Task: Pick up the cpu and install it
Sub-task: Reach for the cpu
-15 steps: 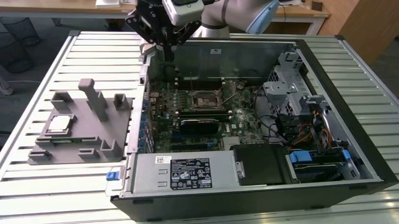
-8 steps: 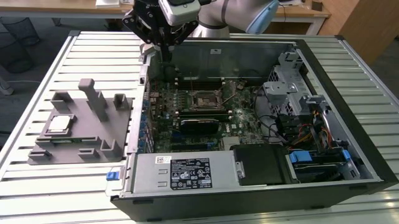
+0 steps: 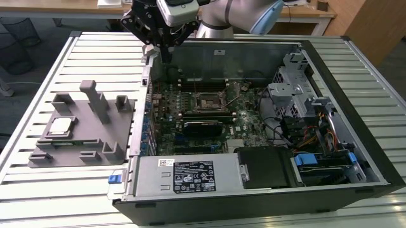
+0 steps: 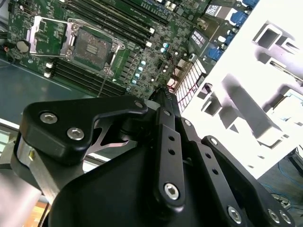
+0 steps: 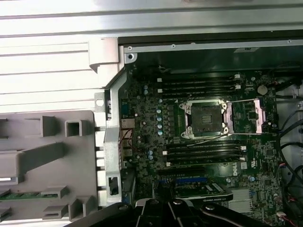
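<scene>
Black jaws point down above computer case [image 3: 254,57].

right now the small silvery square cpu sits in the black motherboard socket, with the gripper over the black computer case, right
No: the small silvery square cpu lies on the grey plastic fixture tray, as the exterior view shows. The gripper is over the black computer case.

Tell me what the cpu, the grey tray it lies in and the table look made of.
The cpu: probably a metal top, going by its pale silvery sheen. The tray: seemingly matte grey plastic, with uniform colour and blocky moulded posts. The table: likely painted or bare metal, in long pale slats with grooves between.
</scene>
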Controlling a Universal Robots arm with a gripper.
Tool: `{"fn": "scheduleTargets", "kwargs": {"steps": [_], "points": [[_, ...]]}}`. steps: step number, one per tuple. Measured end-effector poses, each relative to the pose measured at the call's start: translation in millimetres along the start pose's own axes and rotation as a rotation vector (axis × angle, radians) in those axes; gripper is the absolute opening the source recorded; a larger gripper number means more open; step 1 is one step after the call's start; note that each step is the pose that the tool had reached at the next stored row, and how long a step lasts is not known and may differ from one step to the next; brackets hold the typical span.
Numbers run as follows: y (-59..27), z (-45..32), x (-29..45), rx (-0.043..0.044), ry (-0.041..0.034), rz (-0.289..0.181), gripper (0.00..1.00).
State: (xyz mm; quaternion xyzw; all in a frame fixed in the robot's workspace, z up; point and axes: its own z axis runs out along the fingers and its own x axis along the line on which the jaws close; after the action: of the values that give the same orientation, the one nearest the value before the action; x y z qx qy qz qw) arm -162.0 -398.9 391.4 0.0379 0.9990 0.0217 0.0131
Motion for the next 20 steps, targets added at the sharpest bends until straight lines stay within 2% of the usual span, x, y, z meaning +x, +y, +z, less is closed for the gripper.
{"fn": "scheduleTargets", "kwargs": {"steps": [20], "points": [[-1.3, 0.4, 17.3, 0.0000, 0.0000, 0.000, 0.11]]}}
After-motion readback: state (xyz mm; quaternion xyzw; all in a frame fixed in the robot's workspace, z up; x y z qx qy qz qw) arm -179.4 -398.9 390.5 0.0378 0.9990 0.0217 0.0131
